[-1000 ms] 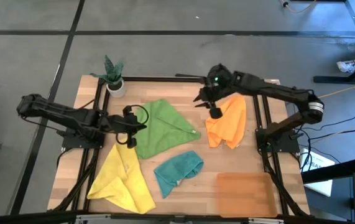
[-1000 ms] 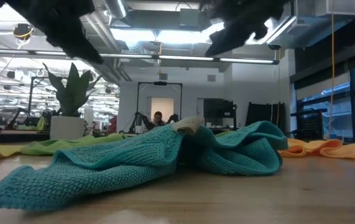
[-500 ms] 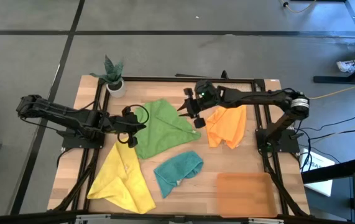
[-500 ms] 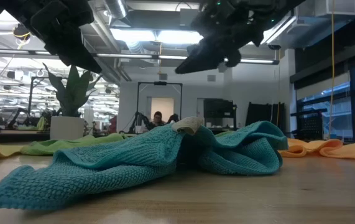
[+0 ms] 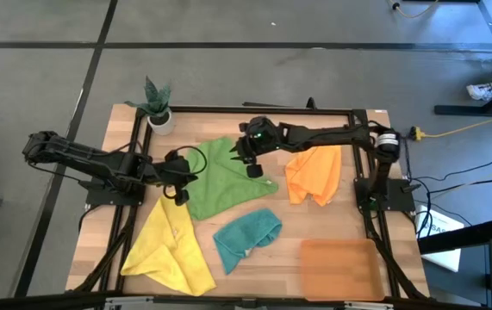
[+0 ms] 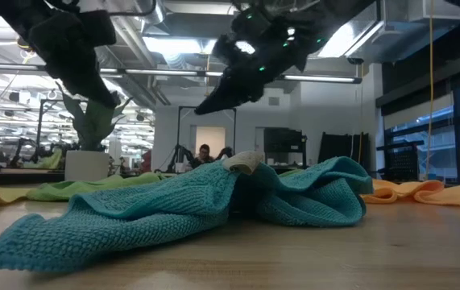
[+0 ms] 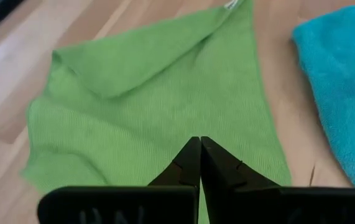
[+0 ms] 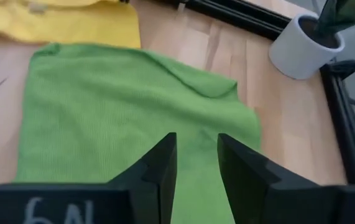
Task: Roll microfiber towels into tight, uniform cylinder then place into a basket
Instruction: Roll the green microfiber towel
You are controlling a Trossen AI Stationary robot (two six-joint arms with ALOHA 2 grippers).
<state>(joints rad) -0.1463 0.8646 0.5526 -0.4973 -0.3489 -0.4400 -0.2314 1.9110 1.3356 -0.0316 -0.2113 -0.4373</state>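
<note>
The green towel (image 5: 220,181) lies spread on the table's middle, its right corner folded over. My right gripper (image 8: 196,142) hovers open above its far right part (image 5: 252,170), touching nothing. My left gripper (image 7: 199,142) is shut and hangs over the green towel's left edge (image 5: 177,194), clear of it. Around it lie the yellow towel (image 5: 168,250) at the near left, the crumpled teal towel (image 5: 247,234) at the near middle and the orange towel (image 5: 314,176) at the right. The basket (image 5: 336,269) stands at the near right.
A small white plant pot (image 5: 160,119) stands at the far left corner. A black frame rail (image 5: 254,109) runs along the table's edges. Bare wood shows between the teal towel and the basket.
My right gripper has swung from above the orange towel toward the table's left edge and down, and now stands over the green towel, still open. My left gripper has tipped down a little. No towel has moved.
</note>
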